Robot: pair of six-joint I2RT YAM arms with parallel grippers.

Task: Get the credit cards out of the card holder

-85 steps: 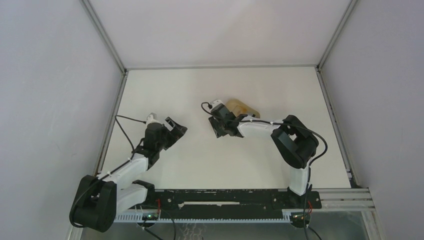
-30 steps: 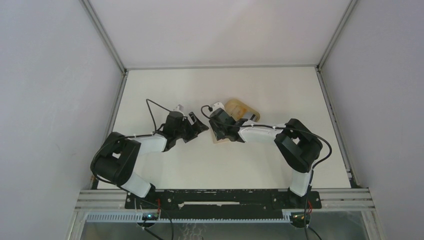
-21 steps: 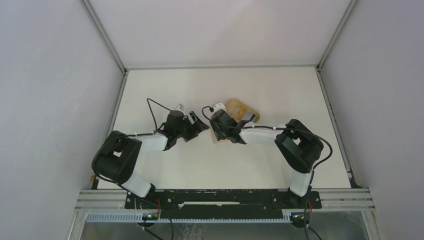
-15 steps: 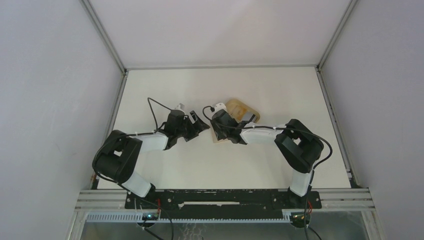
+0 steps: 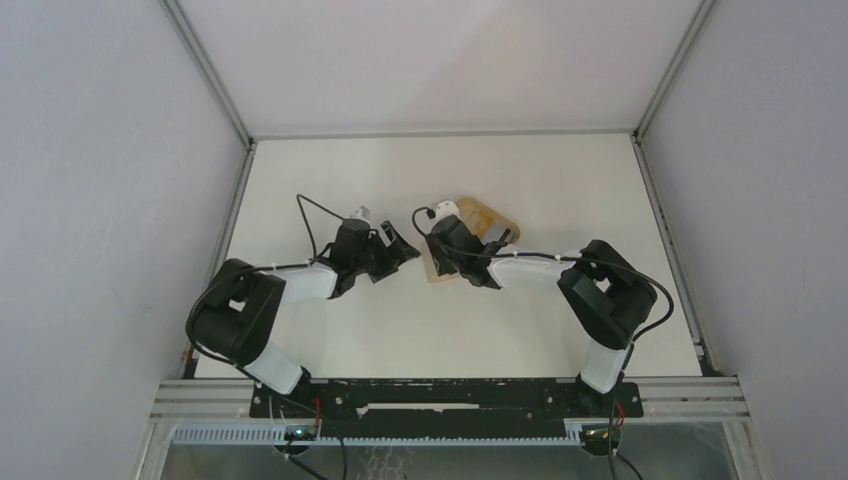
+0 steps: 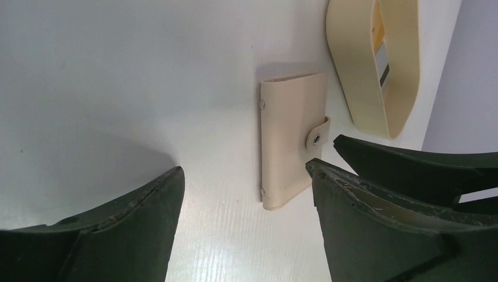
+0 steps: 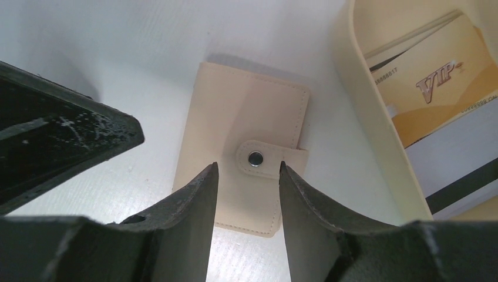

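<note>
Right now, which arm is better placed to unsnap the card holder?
Right. The right pincer hovers directly over the closed card holder, its fingers straddling the snap tab. The left pincer is open wide, with the holder farther ahead of it.

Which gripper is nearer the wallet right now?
Right. The right gripper hangs directly over the wallet, its open fingers either side of the snap tab. The left gripper, also open, sits off to the wallet's side, apart from it.

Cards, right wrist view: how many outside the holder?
3 visible, all in the tray: gold VIP card, grey striped card below it, striped edge above. Others may be hidden.
</note>
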